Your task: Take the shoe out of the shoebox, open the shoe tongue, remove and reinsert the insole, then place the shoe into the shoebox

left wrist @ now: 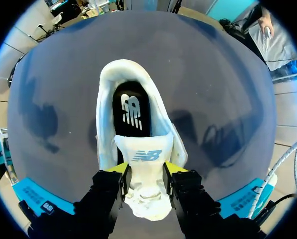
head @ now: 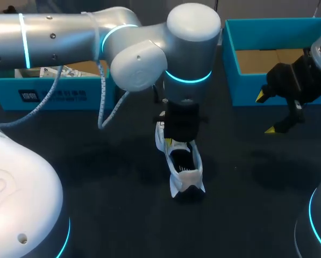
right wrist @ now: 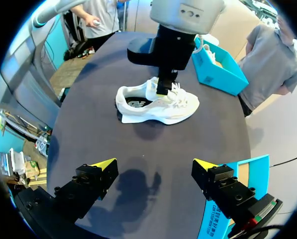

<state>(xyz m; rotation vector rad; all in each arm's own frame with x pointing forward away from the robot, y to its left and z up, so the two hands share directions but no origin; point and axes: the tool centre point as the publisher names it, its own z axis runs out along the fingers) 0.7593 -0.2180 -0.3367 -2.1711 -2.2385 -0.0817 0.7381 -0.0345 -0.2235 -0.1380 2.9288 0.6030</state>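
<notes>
Both fingers of the left gripper (left wrist: 147, 170) pinch the sneaker tongue (left wrist: 146, 149) open; the spread right gripper (right wrist: 153, 164) should next take the insole (left wrist: 132, 112).

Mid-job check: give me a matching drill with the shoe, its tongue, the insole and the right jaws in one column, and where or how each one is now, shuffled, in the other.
Column one:
1. shoe
2. tongue
3. insole
4. right jaws

Column two:
A. lying inside the shoe
B. open, holding nothing
C. pinched between the left jaws
D. standing on the table

Pairs: 1-D, 2-C, 3-A, 4-B
</notes>
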